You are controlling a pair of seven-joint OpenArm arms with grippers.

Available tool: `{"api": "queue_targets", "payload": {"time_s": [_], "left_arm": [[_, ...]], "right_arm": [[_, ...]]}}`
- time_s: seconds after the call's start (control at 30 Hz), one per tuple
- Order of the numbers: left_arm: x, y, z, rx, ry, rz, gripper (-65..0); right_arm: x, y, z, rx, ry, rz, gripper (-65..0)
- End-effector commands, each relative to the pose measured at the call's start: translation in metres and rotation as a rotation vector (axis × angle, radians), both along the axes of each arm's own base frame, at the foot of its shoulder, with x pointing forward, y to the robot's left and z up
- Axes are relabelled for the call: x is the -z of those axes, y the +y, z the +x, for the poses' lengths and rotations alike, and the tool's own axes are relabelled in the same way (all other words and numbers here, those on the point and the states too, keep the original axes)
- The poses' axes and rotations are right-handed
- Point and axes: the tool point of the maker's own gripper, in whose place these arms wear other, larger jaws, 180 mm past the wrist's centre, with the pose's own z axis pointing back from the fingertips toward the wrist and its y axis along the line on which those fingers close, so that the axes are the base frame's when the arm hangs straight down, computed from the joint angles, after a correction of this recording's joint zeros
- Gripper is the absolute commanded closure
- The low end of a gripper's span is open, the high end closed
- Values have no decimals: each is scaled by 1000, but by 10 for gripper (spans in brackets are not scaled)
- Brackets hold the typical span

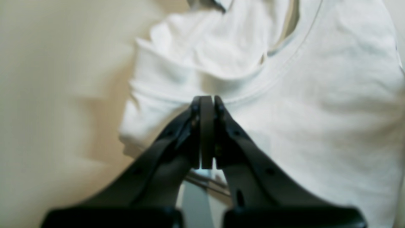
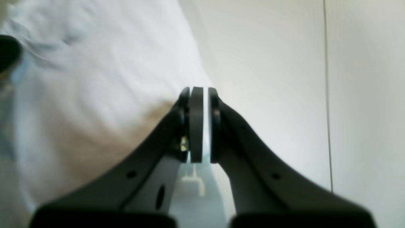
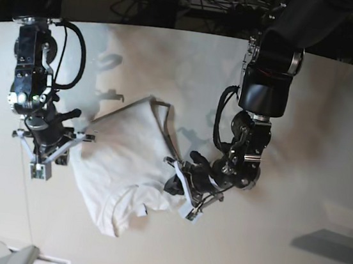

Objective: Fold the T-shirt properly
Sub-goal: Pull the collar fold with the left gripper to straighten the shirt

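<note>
The tabletop [image 3: 321, 111] is smooth and pale, so cloth will likely slide on it rather than stay put. That is the first risk: any drag could shift the whole garment instead of making a crease.

The T-shirt [image 3: 118, 163] lies crumpled at the middle of the tabletop between the two arms, part folded over itself, with the collar toward the left arm. It is wrinkled and uneven, so a fold made now would probably trap the bunching and come out crooked.

The left claw [image 3: 179, 185] is clenched at the shirt's collar-side edge. Its wrist view shows the jaws pressed together just below the neckband, with no cloth visible between them, so I judge it empty. If it pushes forward shut, it may rumple the collar further.

The right claw [image 3: 44, 148] is also clenched, at the shirt's opposite edge, over bare tabletop. A sliver of light shows between its jaws and no cloth. Lifting now would bring nothing up, leaving one side unheld.
</note>
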Motion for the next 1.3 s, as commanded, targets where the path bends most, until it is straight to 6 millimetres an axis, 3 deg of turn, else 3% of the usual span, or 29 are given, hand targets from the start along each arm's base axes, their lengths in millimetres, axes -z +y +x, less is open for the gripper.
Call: {"api": "queue_targets", "payload": {"time_s": [0.0, 0.1, 0.33, 0.4, 0.7, 0.9, 0.97, 1.1, 1.2, 1.27], "left_arm": [[-31, -9, 14, 8, -78, -44, 0], [-35, -18, 14, 16, -85, -59, 0], [-17, -31, 10, 24, -21, -76, 0], [-14, -31, 9, 24, -10, -75, 0], [-9, -20, 9, 13, -4, -56, 0], [-7, -9, 11, 3, -4, -38, 0], [-7, -8, 11, 2, -5, -37, 0], [-8, -4, 12, -4, -9, -37, 0], [-16, -4, 15, -4, -27, -42, 0], [-29, -3, 17, -7, -69, -43, 0]], "right_arm": [[-22, 9, 7, -10, -60, 22, -20], [-27, 32, 1, -21, -51, 87, -20], [0, 61, -6, -19, 27, 177, -20], [7, 61, -5, -13, 26, 183, -20], [72, 41, -24, 38, 125, 151, -20], [88, 38, -43, 44, 160, 146, -20], [81, 35, -45, 40, 142, 135, -20], [45, 41, -39, 15, 61, 140, -20], [13, 40, -27, -1, -3, 131, -20], [2, 39, -19, -6, -23, 121, -20]]}}
